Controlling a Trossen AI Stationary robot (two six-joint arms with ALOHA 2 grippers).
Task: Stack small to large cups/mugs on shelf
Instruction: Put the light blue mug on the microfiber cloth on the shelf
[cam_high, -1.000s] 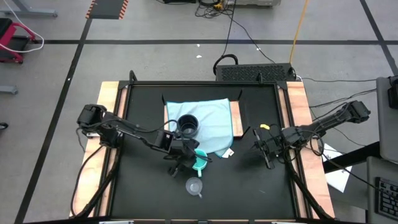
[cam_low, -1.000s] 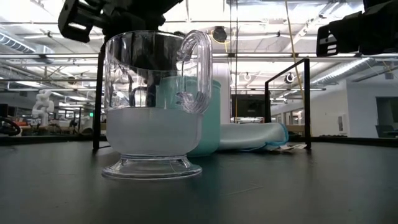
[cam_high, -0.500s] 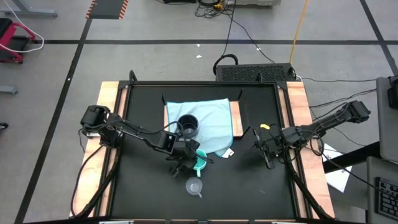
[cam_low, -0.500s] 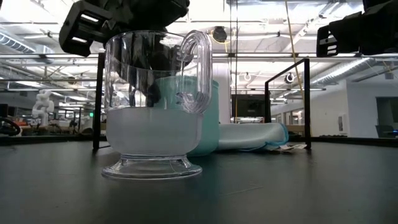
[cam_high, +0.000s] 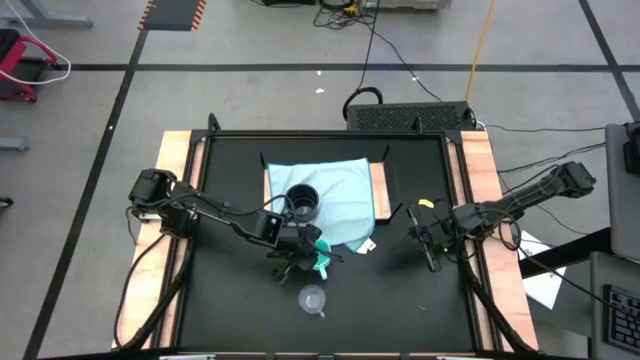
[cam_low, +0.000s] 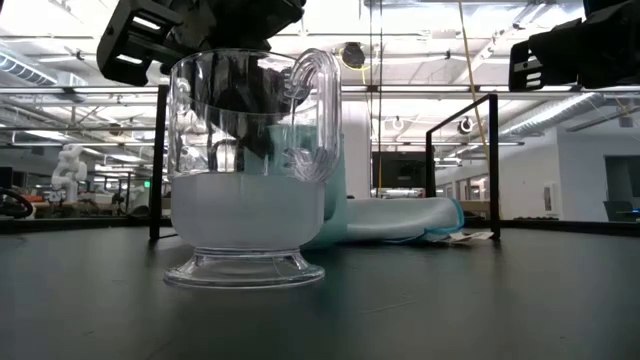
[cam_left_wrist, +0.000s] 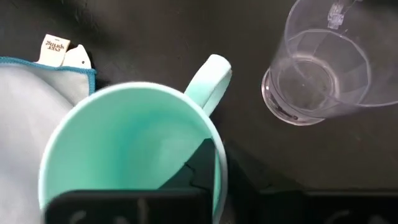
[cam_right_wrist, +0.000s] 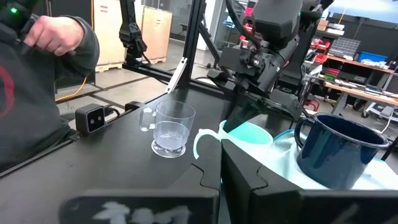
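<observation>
A black mug (cam_high: 302, 203) stands upright on the shelf (cam_high: 379, 192), which is draped with a pale blue cloth (cam_high: 340, 180). The turquoise cup (cam_left_wrist: 124, 143) stands on the black table just in front of the shelf's near edge. My left gripper (cam_high: 303, 258) is over it and shut on its wall. The small clear cup (cam_high: 313, 298) stands upright on its foot, nearer the table's front edge; it fills the low view's foreground (cam_low: 245, 170). My right gripper (cam_high: 431, 247) hovers shut over the table's right part, holding nothing. My left gripper pinches the turquoise cup's wall at the rim (cam_left_wrist: 216, 163), right beside the handle (cam_left_wrist: 208, 81). One finger (cam_left_wrist: 200, 169) is inside the cup and one outside. The fingers come from above, pointing down. The cup stays upright; whether its base is on the table I cannot tell.
The cloth's corner with white labels (cam_high: 367, 245) hangs over the shelf's near right corner. A yellow piece (cam_high: 427, 204) lies right of the shelf. Wooden rails (cam_high: 478, 170) border the table. A person's arm (cam_right_wrist: 43, 68) shows beyond the table in the right wrist view.
My left gripper has come down a little onto the turquoise cup and taken hold of its wall. The clear cup and the black mug have stayed where they were.
</observation>
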